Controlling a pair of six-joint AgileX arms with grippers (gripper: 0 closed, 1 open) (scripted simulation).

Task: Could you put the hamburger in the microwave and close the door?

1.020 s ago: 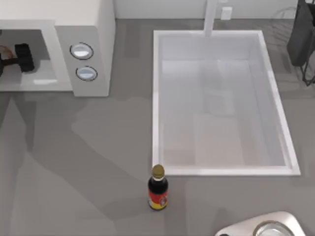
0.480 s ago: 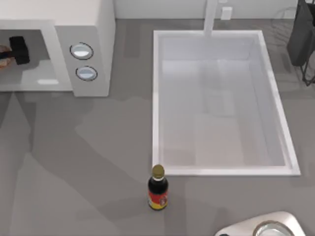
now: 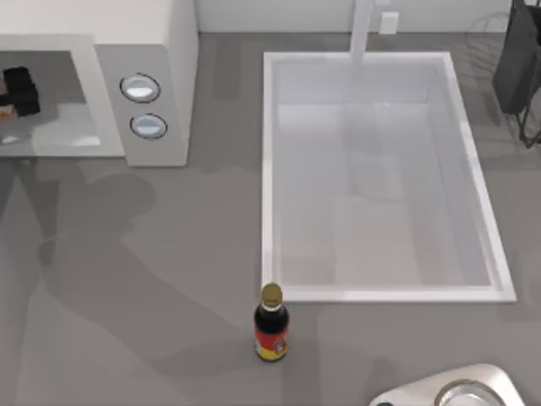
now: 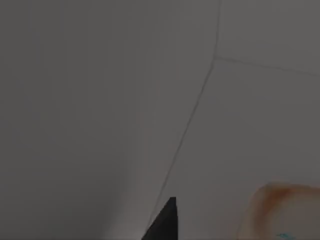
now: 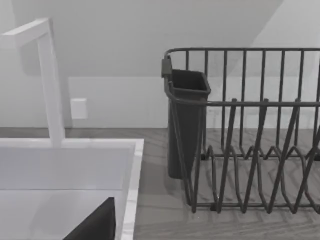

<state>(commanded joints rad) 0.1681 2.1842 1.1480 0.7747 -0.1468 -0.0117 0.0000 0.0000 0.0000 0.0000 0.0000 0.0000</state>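
The white microwave [image 3: 161, 51] stands at the table's back left, its grey cavity [image 3: 59, 127] open toward the front. My left gripper [image 3: 17, 91] is inside the cavity at the top view's left edge, shut on the hamburger [image 3: 4, 110], of which a sliver of orange-brown shows. In the left wrist view the pale bun with orange patches [image 4: 285, 210] sits beside one dark fingertip [image 4: 165, 222], with the cavity's grey walls behind. The door is out of view. My right arm [image 3: 456, 391] is parked at the front right, and its gripper [image 5: 95, 225] looks over the sink corner.
A dark red-labelled bottle [image 3: 270, 326] stands upright just in front of the sink [image 3: 269, 169]. A white faucet [image 3: 363, 30] rises behind the basin. A dark wire dish rack [image 5: 250, 130] with a cup holder [image 5: 185, 115] stands at the back right.
My left gripper has moved leftward inside the microwave cavity, carrying the hamburger with it. The shadow on the counter has shifted. The right arm and the bottle have not moved.
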